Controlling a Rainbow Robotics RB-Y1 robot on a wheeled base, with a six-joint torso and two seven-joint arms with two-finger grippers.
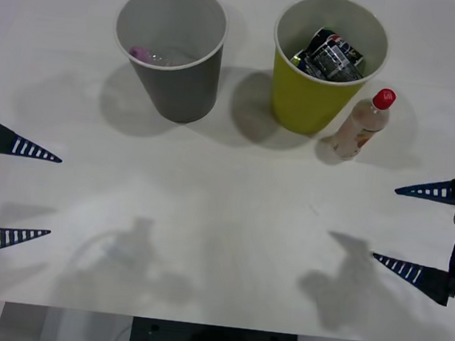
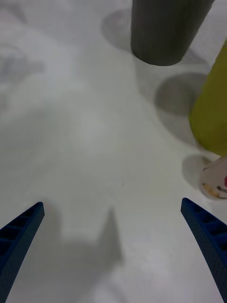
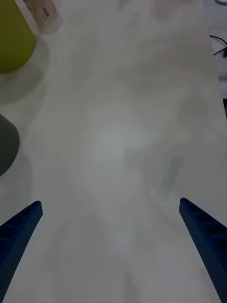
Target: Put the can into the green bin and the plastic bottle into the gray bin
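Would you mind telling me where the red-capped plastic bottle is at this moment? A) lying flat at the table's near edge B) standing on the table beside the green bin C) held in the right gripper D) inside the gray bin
B: the plastic bottle stands on the table right beside the green bin, outside the gray bin and apart from both grippers.

Left gripper [image 3: 111, 255] fingers [image 3: 19, 232] spread wide above the white table [image 3: 127, 142].

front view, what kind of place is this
Probably a robot test bench set up for waste sorting: a plain white table, a gray bin and green bin side by side, a plastic bottle standing nearby.
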